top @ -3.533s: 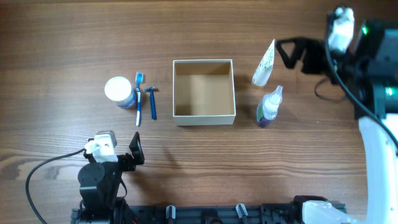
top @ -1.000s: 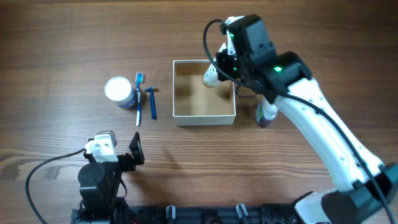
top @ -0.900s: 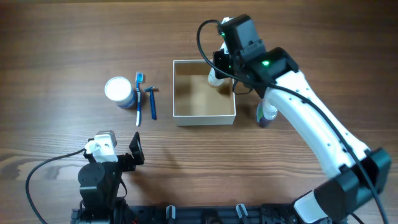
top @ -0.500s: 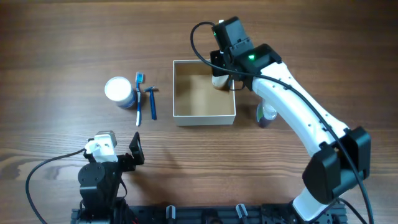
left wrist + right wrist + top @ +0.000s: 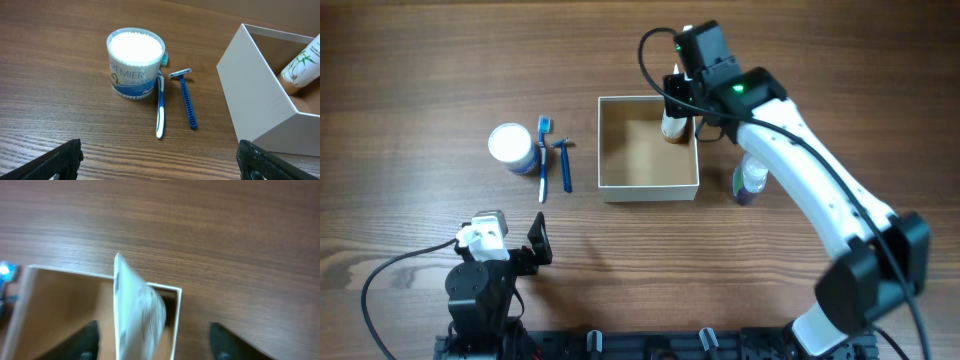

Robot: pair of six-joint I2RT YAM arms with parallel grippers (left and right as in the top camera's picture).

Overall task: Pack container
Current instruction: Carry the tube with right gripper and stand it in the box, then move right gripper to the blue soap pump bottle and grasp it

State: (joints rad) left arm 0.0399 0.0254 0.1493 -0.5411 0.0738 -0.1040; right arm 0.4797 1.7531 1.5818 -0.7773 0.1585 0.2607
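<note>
Right wrist view: we log the tube leaning in the container's corner, right gripper spread apart, presumably to leave it propped.

Your right arm: white shell links, black joint housings, white base. One green light lit on the black section near the wrist. A thin black cable loops off the black head.

Your left arm: all black, with a white camera block on top and a black cord curving off it.

Your left fingers: matte black, rough serrated edges. Your right fingers: dark, too blurred for detail.
</note>
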